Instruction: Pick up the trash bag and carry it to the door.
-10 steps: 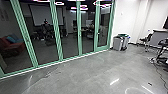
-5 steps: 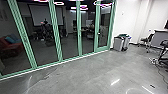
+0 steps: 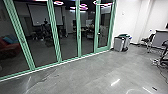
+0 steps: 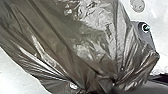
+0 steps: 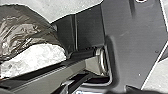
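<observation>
Grey concrete floor (image 3: 87, 77) ran up to a green-framed glass partition (image 3: 54, 32), with a white wall (image 3: 128, 22) past its end. Projection screen (image 3: 45, 15) and red sofa (image 3: 10, 48) showed behind the glass. Grey desk (image 3: 161, 37) sat near the wall, dark chair (image 3: 150, 40) beside it. Two bins (image 3: 118, 44) stood together near the partition's end, a blue cushion (image 3: 10, 40) lay on the sofa. Trash bag (image 4: 75, 45), dark and shiny, was right up close to the left wrist, its folds drawn together into a bunch; the right wrist view had it next to the robot's base (image 5: 135, 32), crinkled white plastic (image 5: 37, 58) against it. Both wrists pointed down, bag and floor below. Couldn't tell how far open either gripper was, or what it had hold of.
</observation>
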Robot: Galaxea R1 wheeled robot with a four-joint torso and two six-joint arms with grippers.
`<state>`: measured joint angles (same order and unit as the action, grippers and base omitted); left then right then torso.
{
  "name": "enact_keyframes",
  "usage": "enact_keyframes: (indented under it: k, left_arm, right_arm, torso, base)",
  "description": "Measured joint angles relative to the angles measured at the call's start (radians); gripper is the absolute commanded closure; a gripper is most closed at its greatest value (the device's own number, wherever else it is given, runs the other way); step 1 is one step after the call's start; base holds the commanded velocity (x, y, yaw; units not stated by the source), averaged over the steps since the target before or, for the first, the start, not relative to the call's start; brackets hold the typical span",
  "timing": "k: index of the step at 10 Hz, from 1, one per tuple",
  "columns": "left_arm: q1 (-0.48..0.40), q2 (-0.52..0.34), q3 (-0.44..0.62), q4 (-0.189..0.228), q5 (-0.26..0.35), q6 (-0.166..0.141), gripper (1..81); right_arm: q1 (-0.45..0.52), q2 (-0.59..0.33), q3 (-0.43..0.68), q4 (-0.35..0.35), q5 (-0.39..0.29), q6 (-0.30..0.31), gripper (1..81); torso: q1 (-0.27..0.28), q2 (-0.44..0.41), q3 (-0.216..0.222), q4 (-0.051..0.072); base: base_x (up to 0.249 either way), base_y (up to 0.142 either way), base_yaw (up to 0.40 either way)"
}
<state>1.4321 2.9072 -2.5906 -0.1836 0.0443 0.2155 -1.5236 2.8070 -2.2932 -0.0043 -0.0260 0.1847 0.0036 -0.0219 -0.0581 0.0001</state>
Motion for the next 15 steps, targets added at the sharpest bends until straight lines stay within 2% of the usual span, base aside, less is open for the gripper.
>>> enact_keyframes:
  k: [7,15]
  left_arm:
    - [0.001,0.004,0.0,0.0,0.001,0.0,81.1]
    - [0.003,0.008,0.001,0.0,0.001,0.0,81.1]
  right_arm:
    - [-0.003,0.004,-0.014,0.0,0.007,0.0,1.0]
    - [-0.003,0.036,-0.057,0.0,0.008,0.0,1.0]
  torso:
    - [0.0,0.0,0.0,0.0]
    - [0.0,0.0,0.0,0.0]
  base:
    - [0.144,-0.065,0.0]
    - [0.146,0.0,0.0]
